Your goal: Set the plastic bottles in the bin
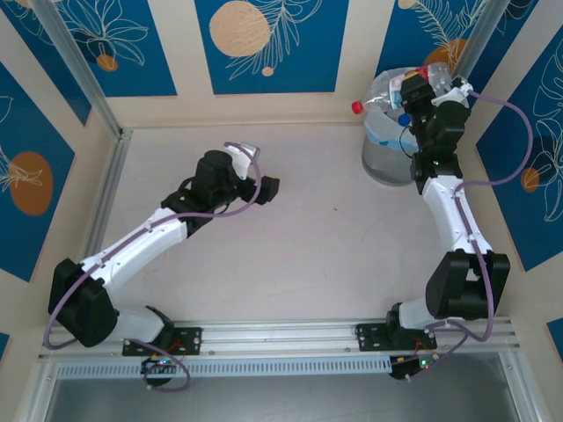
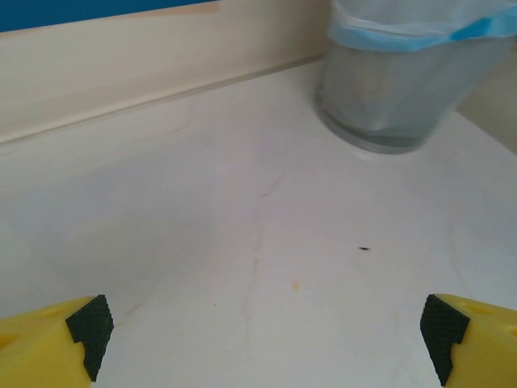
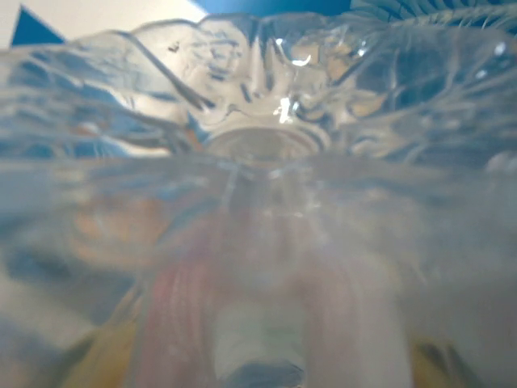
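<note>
Plastic bottles (image 1: 387,97) lie heaped inside the bin (image 1: 383,167), which stands at the far right of the table (image 1: 334,264), close to the back wall. From above we make out a red cap (image 1: 357,107) poking past the bin's left rim and a blue cap (image 1: 403,116) nearer its middle. The rest of the heap is a clear tangle we cannot count, partly hidden under the right arm. Any labels are too small and blurred for us to read.

The right gripper (image 1: 425,88) hangs over the bin's far right side. Its wrist camera looks straight onto the ribbed base of one clear bottle (image 3: 258,137), very close and out of focus, with pink and yellowish smears showing through the plastic. We cannot tell whether its jaws are spread or clamped on that bottle.

The left gripper (image 1: 266,188) hovers over bare table near the centre, well apart from the bin. In its wrist view we see yellow fingers with black pads (image 2: 90,323) at the two lower corners, cut off by the frame, jaws wide over the bare tabletop. Ahead of them the surface lies open up to the bin, whose top is cut off. A pale, blue-edged liner (image 2: 412,31) folds over its grey wall. A small dark speck (image 2: 365,248) sits on the table, and a raised cream wall (image 2: 121,73) borders the far edge
</note>
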Controlling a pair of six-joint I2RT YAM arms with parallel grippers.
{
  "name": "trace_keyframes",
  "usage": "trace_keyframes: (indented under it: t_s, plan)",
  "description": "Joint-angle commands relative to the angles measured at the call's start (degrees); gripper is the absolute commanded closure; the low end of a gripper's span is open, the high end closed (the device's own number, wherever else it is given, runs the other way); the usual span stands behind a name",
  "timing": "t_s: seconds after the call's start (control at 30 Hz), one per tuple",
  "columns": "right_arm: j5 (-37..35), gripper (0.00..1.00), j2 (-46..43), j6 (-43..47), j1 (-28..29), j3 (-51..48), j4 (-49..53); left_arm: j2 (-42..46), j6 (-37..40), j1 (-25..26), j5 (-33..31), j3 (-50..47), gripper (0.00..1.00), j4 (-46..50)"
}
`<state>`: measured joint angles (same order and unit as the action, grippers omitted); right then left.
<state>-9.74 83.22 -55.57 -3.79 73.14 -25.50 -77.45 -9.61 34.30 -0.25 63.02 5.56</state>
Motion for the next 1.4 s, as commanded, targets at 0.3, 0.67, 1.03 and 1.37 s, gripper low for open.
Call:
trace_keyframes:
  t_s: [0.3, 0.67, 1.03, 1.37]
  plan:
    - [-29.3, 0.81, 17.1, 10.6, 0.7, 8.7, -23.4, 3.2, -2.5, -8.2, -10.5, -4.6, 0.01, 2.3]
    - [-29.7, 0.51, 23.0, 26.6, 1.1, 15.5, -18.2, 9.0, 0.3, -20.5, -24.9, -17.5, 0.01, -3.2]
    - [-28.9, 0.05, 11.1, 37.5, 0.4, 10.8, -3.9, -6.3, 8.7, -28.1, -15.4, -21.0, 0.01, -15.0]
    - [-25.8, 0.01, -11.5, 33.1, -0.1, -8.4, 10.2, -9.3, 9.2, -32.0, -4.7, -31.6, 0.01, -37.5]
